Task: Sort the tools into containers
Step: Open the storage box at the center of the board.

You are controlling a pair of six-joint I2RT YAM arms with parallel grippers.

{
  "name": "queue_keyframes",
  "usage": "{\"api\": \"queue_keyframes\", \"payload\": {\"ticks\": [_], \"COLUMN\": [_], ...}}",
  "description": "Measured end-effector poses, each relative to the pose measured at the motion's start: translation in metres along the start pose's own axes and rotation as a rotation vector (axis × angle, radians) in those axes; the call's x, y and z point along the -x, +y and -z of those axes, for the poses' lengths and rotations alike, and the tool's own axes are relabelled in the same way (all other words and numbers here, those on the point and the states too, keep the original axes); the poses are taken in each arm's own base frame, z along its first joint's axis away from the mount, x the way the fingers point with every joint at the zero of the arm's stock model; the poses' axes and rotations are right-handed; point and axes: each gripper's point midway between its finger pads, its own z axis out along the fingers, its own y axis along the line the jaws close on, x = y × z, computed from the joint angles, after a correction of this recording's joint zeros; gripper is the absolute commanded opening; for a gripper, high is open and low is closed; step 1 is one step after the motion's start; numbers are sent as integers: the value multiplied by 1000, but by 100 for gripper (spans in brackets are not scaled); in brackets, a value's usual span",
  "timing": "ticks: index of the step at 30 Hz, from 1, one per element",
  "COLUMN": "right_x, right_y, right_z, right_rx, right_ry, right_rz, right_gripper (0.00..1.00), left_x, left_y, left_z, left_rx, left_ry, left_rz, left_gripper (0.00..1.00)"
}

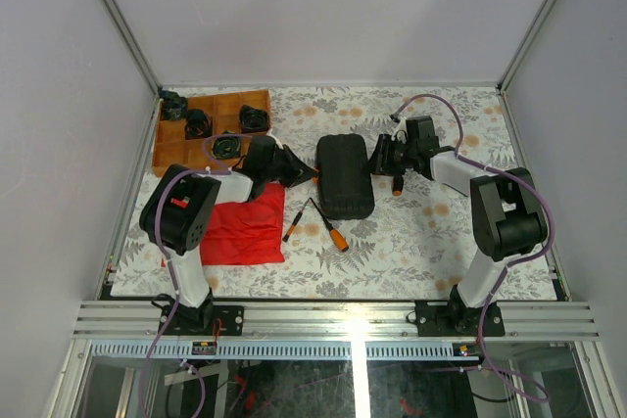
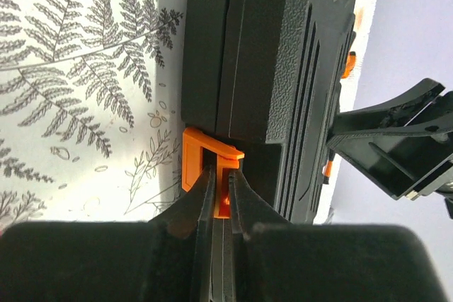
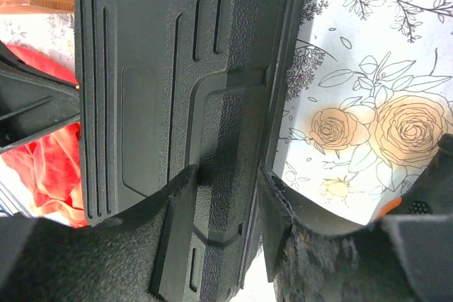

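Note:
The black ribbed tool case (image 1: 345, 175) lies shut at the middle of the table. My left gripper (image 2: 221, 175) is at its left side, shut on the small orange latch (image 2: 205, 153). My right gripper (image 3: 226, 199) is at the opposite side, its two fingers (image 3: 177, 217) clamped across the edge of the case (image 3: 170, 68). Two orange-and-black screwdrivers (image 1: 292, 223) (image 1: 330, 227) lie crossed on the tabletop in front of the case. Another orange-handled tool (image 1: 397, 186) lies just below my right gripper (image 1: 380, 157).
A red cloth (image 1: 245, 227) lies at the front left under my left arm. A compartmented wooden tray (image 1: 167, 149) holding black parts stands at the back left. Side walls bound the flowered tabletop.

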Motion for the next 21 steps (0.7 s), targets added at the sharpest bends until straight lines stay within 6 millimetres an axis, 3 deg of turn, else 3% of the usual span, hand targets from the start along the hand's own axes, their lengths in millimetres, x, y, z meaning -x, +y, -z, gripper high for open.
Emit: {"api": "queue_keyframes", "payload": {"ticks": [8,16,21], "right_x": [-2,-6,-6], "right_y": [2,-2,-7], "right_z": [1,3,14], "right_rx": [-4,-28,-80], "right_ry": [18,33,30], "right_rz": [4,10,28], "right_gripper": [46,66,72], "left_x": [-11,-14,-13], "left_y": [-7,-4,-14], "left_z": [8,14,23], "left_rx": [147,289,323], "left_ry": [-33,-45,-51], "left_rz": [-118,-172,-211], "left_gripper": [0,0,0]}}
